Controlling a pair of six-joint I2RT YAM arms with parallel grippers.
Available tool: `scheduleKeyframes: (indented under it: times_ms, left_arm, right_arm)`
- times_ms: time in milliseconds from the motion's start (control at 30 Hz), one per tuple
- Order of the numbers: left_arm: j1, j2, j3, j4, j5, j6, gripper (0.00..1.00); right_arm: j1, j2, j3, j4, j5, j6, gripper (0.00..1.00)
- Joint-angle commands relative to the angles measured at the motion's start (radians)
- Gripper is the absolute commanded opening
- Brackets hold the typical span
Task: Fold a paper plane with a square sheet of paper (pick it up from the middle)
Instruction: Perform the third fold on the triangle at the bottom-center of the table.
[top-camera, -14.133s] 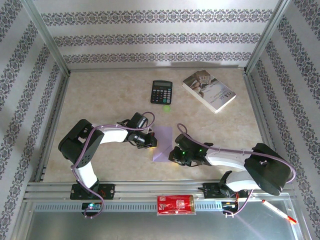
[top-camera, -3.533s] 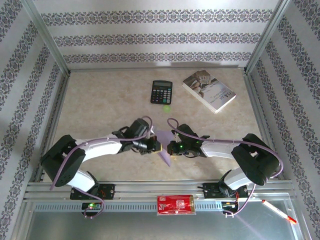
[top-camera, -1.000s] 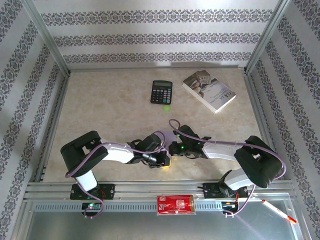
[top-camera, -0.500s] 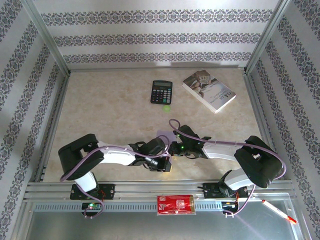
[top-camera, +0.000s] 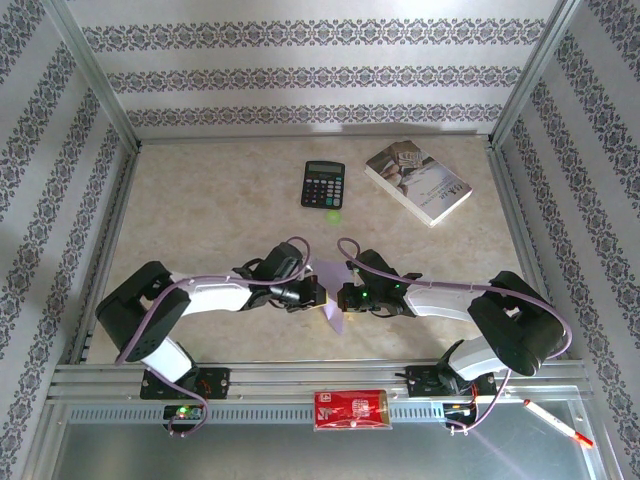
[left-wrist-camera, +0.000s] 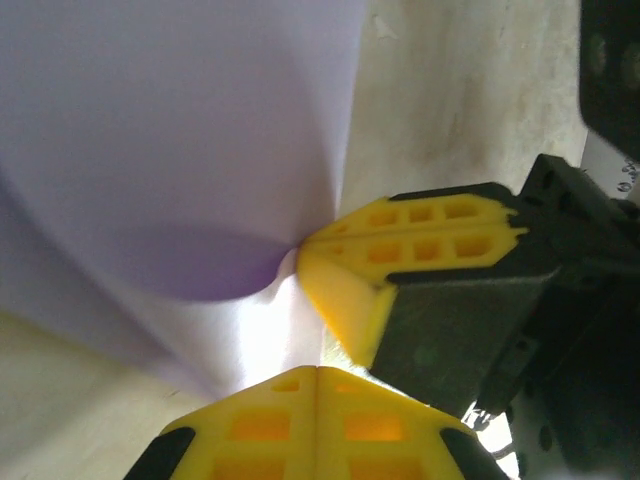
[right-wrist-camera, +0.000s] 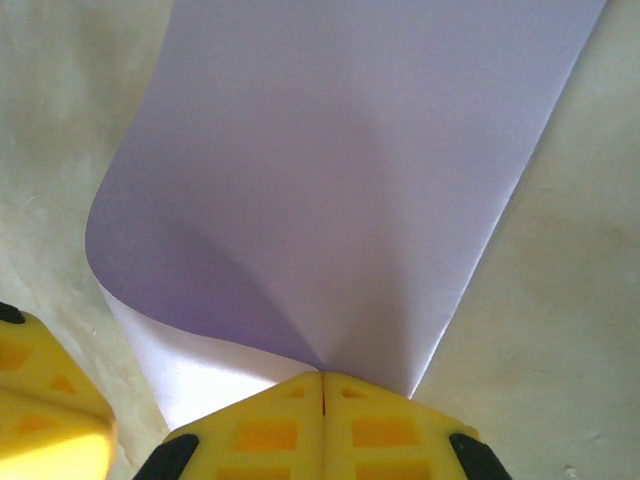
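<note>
— Where is the sheet of paper (top-camera: 331, 292) sitting?

— It is lying on the table (top-camera: 220, 200) between the two grippers, toward 6 o'clock from the calculator (top-camera: 323, 184) and the small green disc (top-camera: 333, 215). It is curling rather than lying flat, and a narrow corner is pointing down toward 6 o'clock. Whether that corner is touching the tabletop cannot be told.

— How is the left arm lying?

— Its elbow is jutting out toward 9 o'clock. The forearm is reaching low toward 3 o'clock, putting the left gripper (top-camera: 313, 293) at the sheet's left side. In the left wrist view its yellow fingers (left-wrist-camera: 250, 425) are pressing fully together, and the paper is running down beneath them.

— And the right arm?

— It is mirroring that. The elbow is bulging toward 4 o'clock and the forearm is stretching toward 9 o'clock, so the right gripper (top-camera: 344, 298) is meeting the sheet's right side. In the right wrist view its fingers (right-wrist-camera: 270, 432) are clamping tight on the paper's edge, and the sheet is fanning away toward 12 o'clock and bowing into a soft fold.

— How near are the grippers?

— They are sitting just beside each other. The book (top-camera: 418, 181) is lying well apart, toward 1 o'clock.
</note>
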Motion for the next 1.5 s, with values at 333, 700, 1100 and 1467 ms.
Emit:
scheduleKeyframes:
  times_ms: [333,700,1100,1467]
  left_arm:
    - [0.003,0.070,0.051,-0.062,-0.001,0.043,0.06]
    - [0.008,0.078,0.032,-0.165,-0.046,0.116,0.06]
    - [0.034,0.063,0.084,-0.115,-0.008,0.107,0.08]
    - [0.069,0.130,0.068,-0.173,-0.035,0.166,0.06]
  right_arm:
    - [0.012,0.064,-0.027,-0.151,0.054,-0.006,0.00]
    - [0.010,0.075,-0.022,-0.152,0.055,-0.019,0.00]
    - [0.010,0.074,-0.022,-0.155,0.057,-0.022,0.00]
    - [0.009,0.070,-0.013,-0.162,0.052,-0.036,0.01]
